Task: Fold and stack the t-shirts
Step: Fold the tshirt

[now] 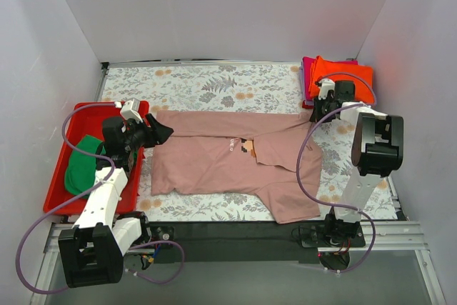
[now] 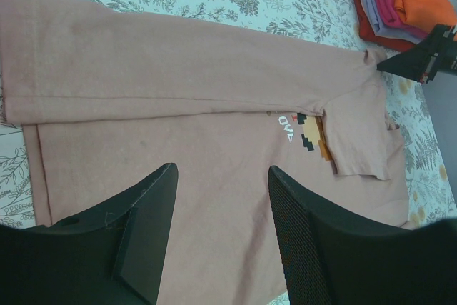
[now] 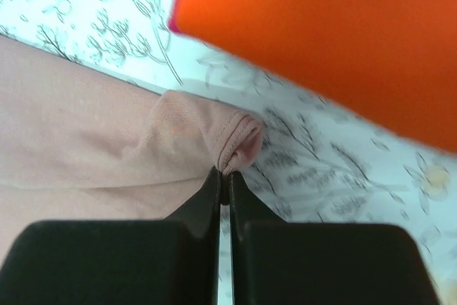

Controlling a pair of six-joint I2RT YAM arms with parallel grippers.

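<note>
Dusty-pink t-shirt (image 1: 214, 166) lies flat in the middle of the worktop (image 1: 214, 80), which has a leaf-and-flower print. Its far long edge is folded in over the chest. One corner trails toward the near right.

Top view only: a green t-shirt (image 1: 82, 158) is bunched in a red plastic tray (image 1: 57, 176) at the left edge. A folded orange t-shirt (image 1: 346, 73) sits on a magenta t-shirt (image 1: 308, 80) in the far right corner.

Left wrist view only: the chest print (image 2: 310, 133) is a blocky pixel figure in black, tan and orange with white letters. The folded flap partly covers it and the text is not fully legible. The stack shows extra layers here, with lilac-grey and dark red edges under the magenta. The left fingers (image 2: 161, 191) are black, one with a meshed pad. They are spread wide over the plain lower body of the shirt. They do not touch the cloth.

Right wrist view only: the right fingers (image 3: 214, 191) are pressed together, pinching a puckered, stitched hem of the pink knit. Orange cloth fills the upper right, blurred and cut off by the frame.
</note>
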